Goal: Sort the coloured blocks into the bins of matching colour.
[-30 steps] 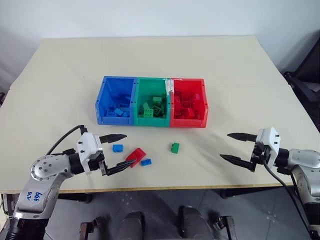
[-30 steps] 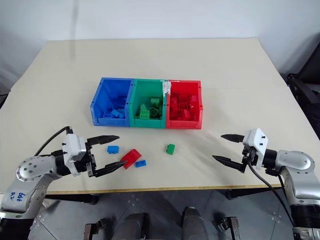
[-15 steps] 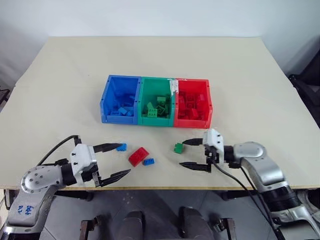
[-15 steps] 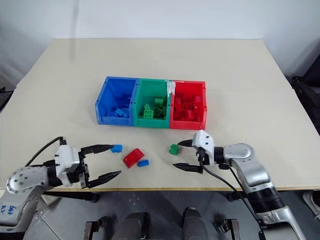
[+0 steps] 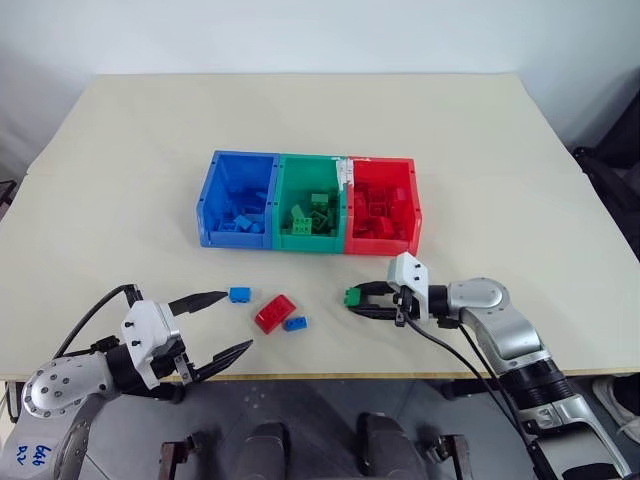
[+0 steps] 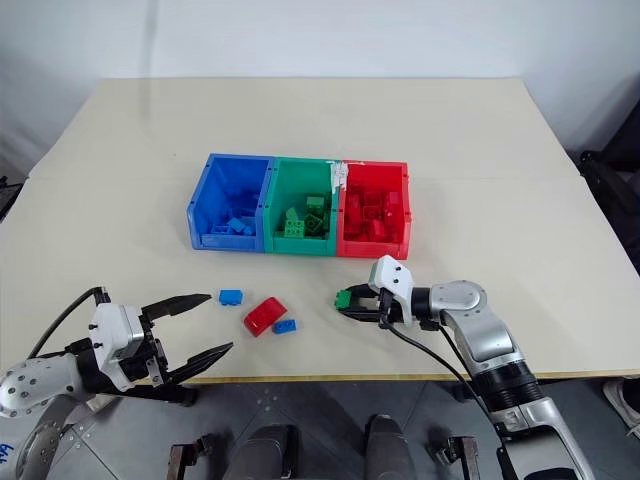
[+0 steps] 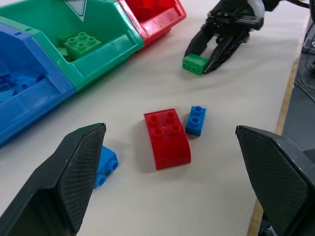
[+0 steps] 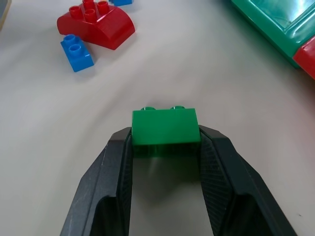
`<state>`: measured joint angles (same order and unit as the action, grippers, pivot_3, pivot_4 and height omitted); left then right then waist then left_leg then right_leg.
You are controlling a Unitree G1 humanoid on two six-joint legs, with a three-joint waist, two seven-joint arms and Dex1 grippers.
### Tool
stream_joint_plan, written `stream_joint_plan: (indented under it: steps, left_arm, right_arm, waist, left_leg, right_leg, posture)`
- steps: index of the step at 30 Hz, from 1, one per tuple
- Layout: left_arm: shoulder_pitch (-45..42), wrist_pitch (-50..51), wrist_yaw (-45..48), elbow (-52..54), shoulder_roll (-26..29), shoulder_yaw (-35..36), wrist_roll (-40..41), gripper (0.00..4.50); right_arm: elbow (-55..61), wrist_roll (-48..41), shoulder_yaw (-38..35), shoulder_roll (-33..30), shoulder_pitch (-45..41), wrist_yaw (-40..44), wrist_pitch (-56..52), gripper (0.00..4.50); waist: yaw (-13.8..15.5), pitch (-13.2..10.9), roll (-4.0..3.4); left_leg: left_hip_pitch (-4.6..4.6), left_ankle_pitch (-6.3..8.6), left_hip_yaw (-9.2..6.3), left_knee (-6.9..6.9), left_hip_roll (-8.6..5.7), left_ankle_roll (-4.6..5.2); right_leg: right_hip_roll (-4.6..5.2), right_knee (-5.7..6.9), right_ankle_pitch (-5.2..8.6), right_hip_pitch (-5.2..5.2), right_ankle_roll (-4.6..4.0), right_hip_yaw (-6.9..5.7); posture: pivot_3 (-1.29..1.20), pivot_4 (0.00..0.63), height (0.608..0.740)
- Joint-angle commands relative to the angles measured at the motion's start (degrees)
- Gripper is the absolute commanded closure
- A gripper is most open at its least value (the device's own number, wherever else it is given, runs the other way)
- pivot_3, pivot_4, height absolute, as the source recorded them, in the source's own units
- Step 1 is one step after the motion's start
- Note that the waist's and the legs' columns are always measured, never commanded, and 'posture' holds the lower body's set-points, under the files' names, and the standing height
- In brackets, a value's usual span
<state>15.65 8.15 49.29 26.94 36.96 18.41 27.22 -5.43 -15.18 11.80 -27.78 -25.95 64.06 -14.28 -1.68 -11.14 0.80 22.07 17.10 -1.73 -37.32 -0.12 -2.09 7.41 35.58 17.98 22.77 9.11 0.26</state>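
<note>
right tool (image 8: 165, 147) clamps green block (image 8: 165, 129) | left tool (image 5: 212, 325) spread wide | no readable labels

Left arm enters from the lower left, forearm angled toward the table's middle. Left gripper (image 5: 212, 323) is level, its two black fingers spread wide with nothing between them, tips apart from every block.

Right arm enters from the lower right, elbow bent, forearm reaching across toward the centre. Right gripper (image 5: 352, 303) points to the robot's left and slightly down. Its fingers (image 8: 114, 162) are closed against both sides of the green block (image 8: 165, 126), which sits between the tips.
</note>
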Motion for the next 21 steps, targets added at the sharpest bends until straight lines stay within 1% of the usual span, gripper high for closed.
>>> stream_joint_plan:
  steps: [1,3,6,12,13,16,19,20,21]
  left_arm:
    - [1.2,-0.1,-2.0,1.7,-1.0,4.5,2.7,0.0]
    - [1.9,-0.1,-3.1,1.3,-1.7,6.3,3.2,0.0]
    - [3.6,-0.4,-3.9,0.5,-2.6,8.6,3.4,0.0]
    - [7.1,-1.4,-3.6,0.2,-3.8,11.3,3.2,0.0]
    - [7.4,-1.5,-3.6,0.3,-3.9,11.4,3.2,0.0]
    - [7.7,-1.3,-4.1,0.8,-4.1,11.6,3.2,0.0]
    - [7.7,-1.2,-4.1,0.9,-4.0,11.6,3.1,0.0]
    - [7.6,-1.0,-3.8,0.7,-3.7,11.7,3.2,0.0]
    - [7.5,-0.9,-3.7,0.6,-3.5,11.8,3.3,0.0]
  right_arm:
    - [6.4,-7.0,-4.2,3.7,-6.1,-3.3,-6.7,3.07]
    - [5.7,-8.1,-5.6,6.6,-10.3,-7.5,-10.2,3.07]
    - [1.9,-7.6,-7.2,10.8,-16.4,-13.3,-11.9,3.07]
    - [-9.5,-1.1,-5.8,14.9,-23.9,-20.2,-6.3,3.07]
    - [-11.4,-0.2,-6.1,15.5,-24.9,-21.7,-5.0,2.72]
    - [-15.3,1.6,-6.3,15.4,-26.8,-22.5,-4.1,1.62]
    - [-14.5,1.1,-7.2,14.0,-25.9,-20.2,-2.0,0.6]
    - [-12.9,0.2,-7.4,12.3,-24.3,-17.0,-0.8,0.26]
    - [-11.8,-0.4,-7.6,11.1,-23.2,-14.8,0.0,0.02]
  waist:
    - [-0.3,0.0,0.0]
    - [-0.3,0.0,0.0]
    - [-0.1,0.0,0.0]
    - [0.1,0.1,0.08]
    - [0.0,0.1,0.08]
    - [-0.1,0.1,0.08]
    - [-0.1,0.1,0.08]
    - [-0.1,0.1,0.08]
    - [0.1,0.1,0.09]
  left_leg:
    - [0.0,0.0,0.0,0.01,0.03,0.0]
    - [-0.01,0.01,0.01,0.02,0.1,-0.03]
    - [0.0,0.01,-0.03,0.03,0.1,-0.06]
    - [0.1,0.07,-0.06,0.04,-0.08,-0.02]
    - [0.1,0.08,-0.02,0.03,-0.09,0.0]
    - [0.13,0.07,0.08,0.09,-0.06,-0.02]
    - [0.15,0.07,0.11,0.14,-0.02,-0.03]
    - [0.19,0.07,0.13,0.13,-0.02,-0.03]
    - [0.23,0.07,0.14,0.12,-0.02,-0.03]
  right_leg:
    - [-0.02,0.02,0.0,0.01,0.0,0.0]
    - [-0.07,0.05,0.0,0.07,0.0,0.01]
    - [-0.06,0.07,0.02,0.1,-0.05,-0.02]
    - [0.08,0.06,0.02,0.11,-0.06,-0.05]
    - [0.1,0.06,0.02,0.11,-0.06,-0.04]
    - [0.08,0.12,0.02,0.28,-0.05,-0.03]
    - [0.05,0.15,0.03,0.37,-0.06,-0.04]
    - [0.06,0.15,0.03,0.41,-0.07,-0.03]
    - [0.06,0.17,0.03,0.46,-0.07,-0.03]
  posture:
    - [0.0,0.15,0.74]
    - [0.0,0.15,0.74]
    - [0.0,0.15,0.74]
    - [0.0,0.15,0.74]
    - [0.0,0.15,0.74]
    - [0.0,0.15,0.74]
    - [0.0,0.15,0.74]
    - [0.0,0.15,0.74]
    - [0.0,0.15,0.74]
